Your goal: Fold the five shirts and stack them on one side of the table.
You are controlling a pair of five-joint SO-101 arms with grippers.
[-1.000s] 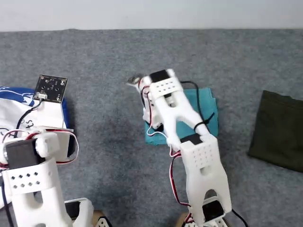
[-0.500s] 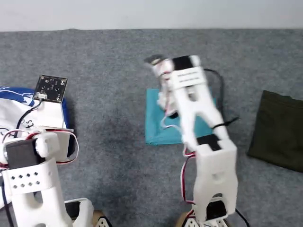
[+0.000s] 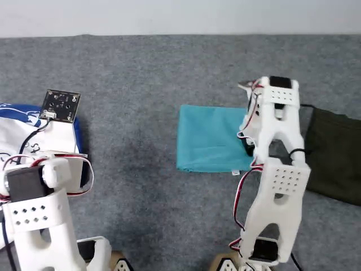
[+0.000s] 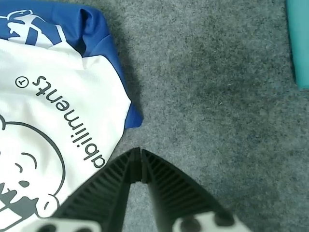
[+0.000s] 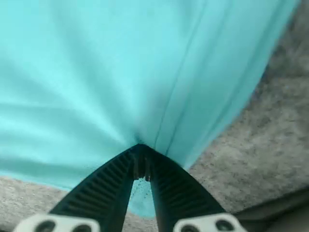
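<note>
shirts 3: teal shirt (image 3: pixel 208 138); dark green shirt (image 3: pixel 335 158); white-and-blue shirt (image 3: pixel 56 141) | arms 2: left arm (image 3: pixel 36 217); right arm (image 3: pixel 279 192)

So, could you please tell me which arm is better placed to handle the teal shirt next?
Right. The right hand is shut on the teal shirt; the left hand is shut over the mat beside the white and blue shirt.

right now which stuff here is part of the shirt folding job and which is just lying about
Job: teal shirt, under the shut right gripper; dark green shirt; white and blue shirt; left gripper, shut.
Lying about: grey table cover.
</note>
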